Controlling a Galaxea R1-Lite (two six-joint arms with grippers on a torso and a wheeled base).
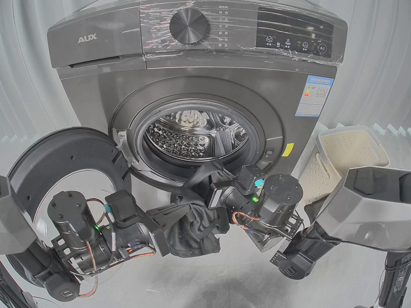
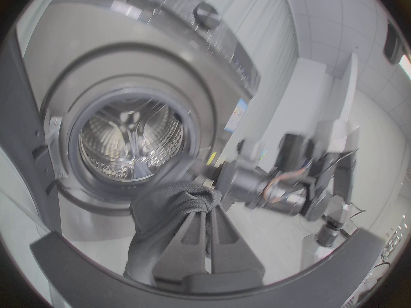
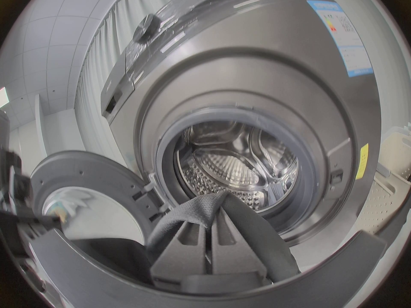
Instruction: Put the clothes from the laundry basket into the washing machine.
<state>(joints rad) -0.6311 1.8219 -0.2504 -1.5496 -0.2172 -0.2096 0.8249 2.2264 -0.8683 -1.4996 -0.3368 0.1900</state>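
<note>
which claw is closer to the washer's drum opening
The right claw, pinching the upper end of the dark garment just below the drum opening. The left claw grips the same garment lower down, farther out from it.

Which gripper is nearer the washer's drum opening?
Right. The right gripper holds the dark garment just before the rim of the drum opening; the left gripper grips it lower and farther out.

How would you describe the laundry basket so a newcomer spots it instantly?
Find the grey front-loading washing machine with its round door open. Right of it stands a cream plastic laundry basket. Its pale, hole-dotted walls set it apart from the grey surroundings.
</note>
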